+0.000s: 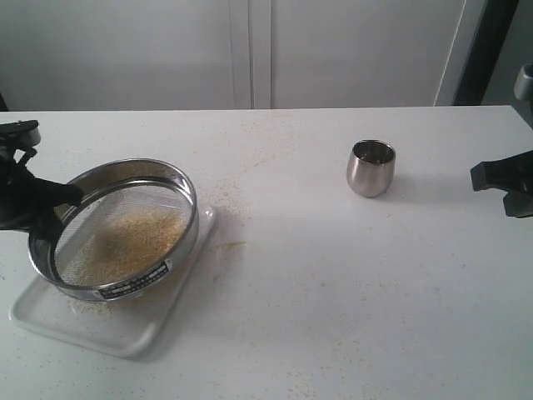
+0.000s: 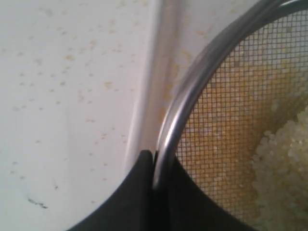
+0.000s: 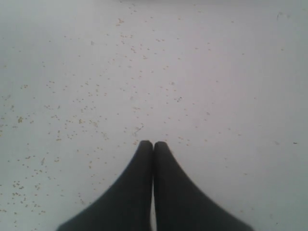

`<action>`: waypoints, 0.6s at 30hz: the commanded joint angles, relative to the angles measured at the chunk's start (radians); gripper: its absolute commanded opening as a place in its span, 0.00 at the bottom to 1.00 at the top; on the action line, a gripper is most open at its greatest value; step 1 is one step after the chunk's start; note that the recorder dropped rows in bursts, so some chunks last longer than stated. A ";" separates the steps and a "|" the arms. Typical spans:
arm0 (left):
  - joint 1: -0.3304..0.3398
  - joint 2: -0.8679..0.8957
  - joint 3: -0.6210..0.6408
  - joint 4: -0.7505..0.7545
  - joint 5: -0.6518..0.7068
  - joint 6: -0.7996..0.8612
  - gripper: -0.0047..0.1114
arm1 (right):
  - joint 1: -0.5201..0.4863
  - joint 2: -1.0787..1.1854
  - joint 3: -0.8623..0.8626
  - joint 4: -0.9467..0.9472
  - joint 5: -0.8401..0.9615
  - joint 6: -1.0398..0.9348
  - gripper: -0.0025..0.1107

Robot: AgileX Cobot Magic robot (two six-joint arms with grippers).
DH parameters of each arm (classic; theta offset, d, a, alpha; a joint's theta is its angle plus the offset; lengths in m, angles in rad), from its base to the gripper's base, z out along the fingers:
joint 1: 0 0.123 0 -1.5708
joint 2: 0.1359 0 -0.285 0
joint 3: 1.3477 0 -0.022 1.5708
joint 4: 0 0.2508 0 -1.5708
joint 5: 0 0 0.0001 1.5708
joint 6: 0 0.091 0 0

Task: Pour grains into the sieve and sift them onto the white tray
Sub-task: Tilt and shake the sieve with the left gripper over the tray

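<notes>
Pinching sieve point(image 1: 133, 164) rim w/ L gripper point(image 2: 153, 156); tilted over tray point(image 1: 100, 333) just under it. Grains point(image 1: 137, 229) on mesh, next to fingertips. R gripper point(image 3: 153, 144): pressed together, empty, well apart from sieve. Cup point(image 1: 371, 168) betw. grippers, nearer R.

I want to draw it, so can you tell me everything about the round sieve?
The sieve is wide, shallow and round, with a shiny steel rim, grey wire mesh and a black-and-white label on its side. It is tilted above the white tray, with yellow and whitish grains lying on its mesh. The left gripper pinches its rim. Whether it touches the tray is unclear.
</notes>
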 commanded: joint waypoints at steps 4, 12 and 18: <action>-0.041 -0.040 -0.011 0.002 -0.014 0.035 0.04 | -0.006 -0.008 0.004 -0.008 -0.007 0.034 0.02; -0.016 -0.025 -0.017 0.064 0.028 -0.186 0.04 | -0.006 -0.008 0.004 -0.008 -0.007 0.034 0.02; -0.002 -0.031 -0.004 0.194 0.011 -0.219 0.04 | -0.006 -0.008 0.004 -0.008 -0.007 0.034 0.02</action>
